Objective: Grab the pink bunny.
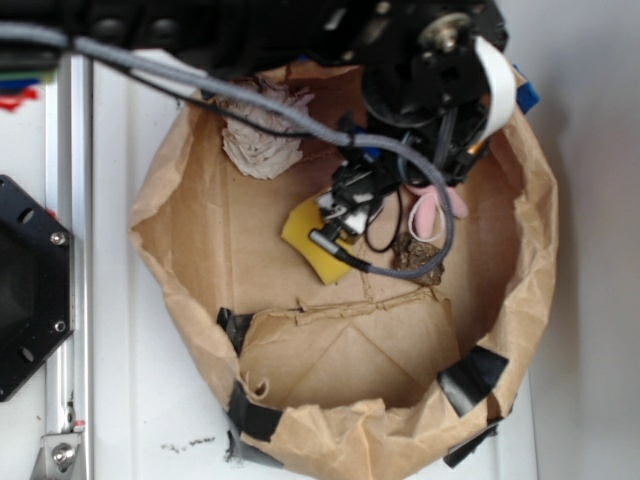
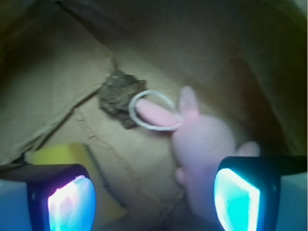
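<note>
Two glowing gripper pads (image 2: pixel 71 202) fill the bottom of the wrist view, set wide apart with nothing between them, so the gripper (image 2: pixel 154 199) is spread and holds nothing. Going left to right there: a yellow sponge (image 2: pixel 72 151) lies just above the left pad, a dark crumbly lump (image 2: pixel 118 96) sits on the brown paper floor farther in, and the pink bunny (image 2: pixel 204 144) lies just inside the right pad, partly overlapped by it, with one long ear passing through its white loop tag (image 2: pixel 153 111), which reaches up to the lump. In the exterior view, a white worktop (image 1: pixel 140 400) carries a brown paper-lined basin (image 1: pixel 170 170) patched with black tape; inside, a crumpled off-white paper wad (image 1: pixel 262 145) rests near the far left wall, the sponge (image 1: pixel 305 235) lies near the middle, and the arm hangs over the bunny (image 1: pixel 428 215), showing only a pink sliver beside the lump (image 1: pixel 415 255).
</note>
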`<state>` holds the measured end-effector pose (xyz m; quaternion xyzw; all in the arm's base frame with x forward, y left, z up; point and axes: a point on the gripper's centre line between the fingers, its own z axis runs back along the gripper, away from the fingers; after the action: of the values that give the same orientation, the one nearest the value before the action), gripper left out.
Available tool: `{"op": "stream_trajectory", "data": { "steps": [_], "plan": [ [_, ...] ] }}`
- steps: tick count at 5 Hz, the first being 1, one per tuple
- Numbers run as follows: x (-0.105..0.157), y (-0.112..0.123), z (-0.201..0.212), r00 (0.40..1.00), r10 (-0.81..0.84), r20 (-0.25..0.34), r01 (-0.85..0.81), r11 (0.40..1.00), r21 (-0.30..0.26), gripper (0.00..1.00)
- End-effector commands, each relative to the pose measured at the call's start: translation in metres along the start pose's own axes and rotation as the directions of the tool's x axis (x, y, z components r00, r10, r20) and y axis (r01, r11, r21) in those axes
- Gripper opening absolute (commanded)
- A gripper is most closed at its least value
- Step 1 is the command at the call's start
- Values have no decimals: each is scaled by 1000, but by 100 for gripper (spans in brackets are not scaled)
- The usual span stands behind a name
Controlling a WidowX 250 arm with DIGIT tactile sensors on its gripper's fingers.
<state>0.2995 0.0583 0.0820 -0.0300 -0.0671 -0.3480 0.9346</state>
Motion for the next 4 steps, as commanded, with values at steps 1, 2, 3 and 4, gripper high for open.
{"op": "stream_trajectory", "data": {
  "steps": [1, 2, 3, 4],
  "plan": [
    [5, 14, 32, 995, -91, 45, 84, 985, 149, 100],
    [6, 10, 29, 992, -119, 32, 112, 980, 165, 100],
    [7, 10, 31, 993, -110, 32, 101, 974, 203, 100],
    [5, 17, 30, 995, -94, 38, 84, 971, 224, 100]
  ]
}}
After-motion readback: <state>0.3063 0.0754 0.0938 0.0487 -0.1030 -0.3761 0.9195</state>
